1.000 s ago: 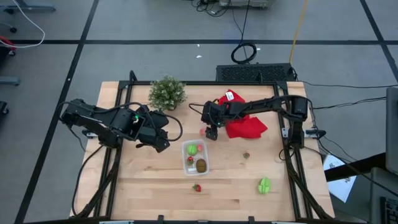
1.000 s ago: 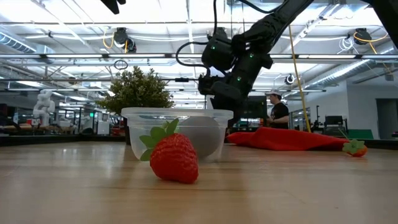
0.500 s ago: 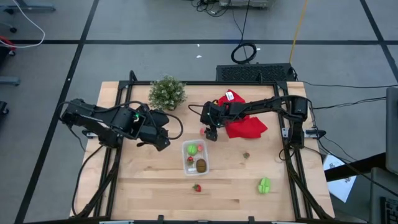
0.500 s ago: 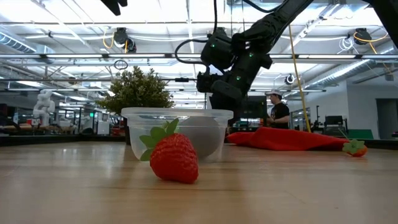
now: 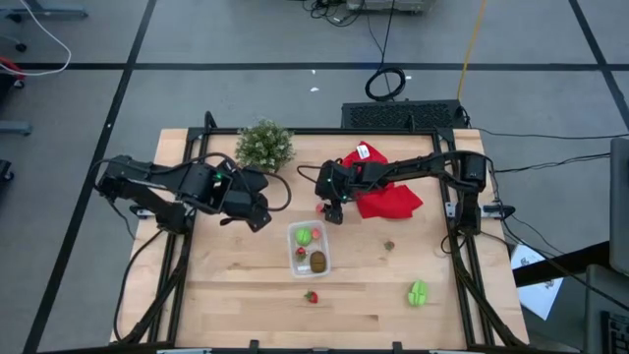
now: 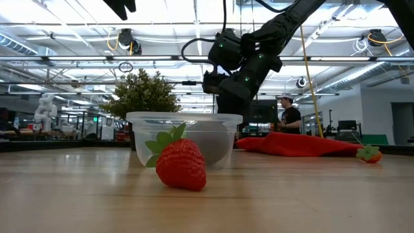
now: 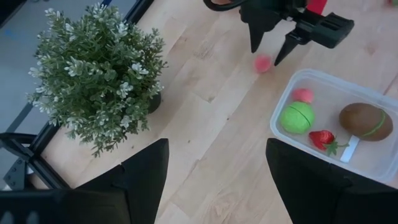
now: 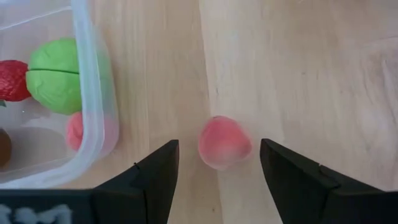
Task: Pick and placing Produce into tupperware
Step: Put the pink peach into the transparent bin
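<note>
With a green piece [image 8: 58, 83], strawberry [image 7: 321, 139], brown oval [image 7: 365, 121] and pink piece [image 7: 303, 95] lying in the tupperware [image 5: 326, 258], the right gripper [image 8: 214, 163] is hovering half open, holding nothing, over a pink fruit [image 8: 224, 142] just beyond its far rim, while another strawberry [image 5: 312, 296] and a green piece [image 5: 418, 292] are waiting nearer, the left gripper [image 7: 216, 165] idling open, empty, at left.

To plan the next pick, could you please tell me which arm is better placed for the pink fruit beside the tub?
The right gripper: its open jaws straddle the pink fruit by the tub. The left gripper waits aside.
</note>
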You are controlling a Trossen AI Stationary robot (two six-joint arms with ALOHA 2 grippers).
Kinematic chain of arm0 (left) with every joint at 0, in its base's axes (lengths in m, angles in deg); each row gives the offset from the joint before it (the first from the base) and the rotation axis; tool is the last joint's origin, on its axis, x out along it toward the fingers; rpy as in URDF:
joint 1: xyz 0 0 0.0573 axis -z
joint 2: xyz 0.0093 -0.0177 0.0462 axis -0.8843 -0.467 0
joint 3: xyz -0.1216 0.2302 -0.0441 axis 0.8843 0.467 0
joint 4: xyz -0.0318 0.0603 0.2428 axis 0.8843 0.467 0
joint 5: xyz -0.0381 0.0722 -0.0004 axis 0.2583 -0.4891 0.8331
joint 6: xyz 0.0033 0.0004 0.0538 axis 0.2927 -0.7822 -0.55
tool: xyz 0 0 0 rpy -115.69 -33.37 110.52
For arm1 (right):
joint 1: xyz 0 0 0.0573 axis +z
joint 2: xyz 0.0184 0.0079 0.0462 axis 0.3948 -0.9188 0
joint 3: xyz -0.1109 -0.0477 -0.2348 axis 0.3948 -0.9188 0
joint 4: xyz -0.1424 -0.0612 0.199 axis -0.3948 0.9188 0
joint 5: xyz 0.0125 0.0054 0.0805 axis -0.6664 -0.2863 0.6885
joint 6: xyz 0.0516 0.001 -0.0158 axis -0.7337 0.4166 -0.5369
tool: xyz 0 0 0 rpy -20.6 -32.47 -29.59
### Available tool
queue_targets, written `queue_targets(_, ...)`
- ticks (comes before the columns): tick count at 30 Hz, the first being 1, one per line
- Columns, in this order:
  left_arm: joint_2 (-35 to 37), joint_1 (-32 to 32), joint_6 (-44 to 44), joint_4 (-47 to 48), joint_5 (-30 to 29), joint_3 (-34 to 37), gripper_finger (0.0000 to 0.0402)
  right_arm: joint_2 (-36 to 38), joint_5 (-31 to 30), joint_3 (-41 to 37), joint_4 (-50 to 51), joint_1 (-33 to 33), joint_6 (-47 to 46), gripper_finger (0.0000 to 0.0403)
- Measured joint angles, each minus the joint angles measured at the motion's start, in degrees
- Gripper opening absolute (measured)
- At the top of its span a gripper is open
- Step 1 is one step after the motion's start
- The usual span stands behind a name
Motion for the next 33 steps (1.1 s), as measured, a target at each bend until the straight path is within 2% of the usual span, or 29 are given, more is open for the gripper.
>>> queue_targets(22,0.0,-0.3,-1.5,0.0,0.0,0.0,0.0273,0.0,0.0,0.0,-0.1,-0.7,-0.2,0.0215)
queue_targets(33,0.0,-0.3,-1.5,-0.2,0.1,0.0,0.0273,-3.8,-0.1,0.0,-2.4,-0.8,-0.2,0.0215)
